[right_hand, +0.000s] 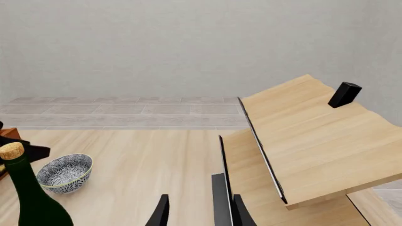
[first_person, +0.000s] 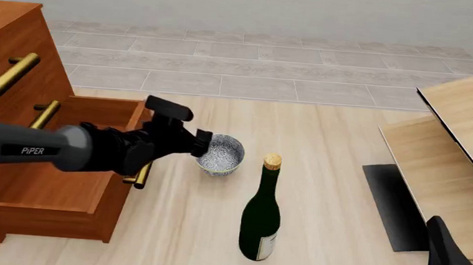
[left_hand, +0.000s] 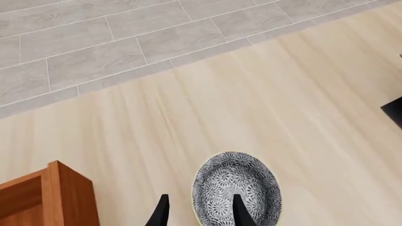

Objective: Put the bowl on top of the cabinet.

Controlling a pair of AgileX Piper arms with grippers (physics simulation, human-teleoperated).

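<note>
Beside the cabinet (first_person: 18,155), left fingers (left_hand: 240,210) straddle the bowl (first_person: 220,154) rim, grip unconfirmed; lift and placement on top remain.

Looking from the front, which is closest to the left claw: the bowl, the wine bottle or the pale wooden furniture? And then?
From the left gripper:
1. Bowl, right at its fingertips.
2. Bottle, standing nearer the camera, to the right.
3. Pale furniture, at the far right.
</note>
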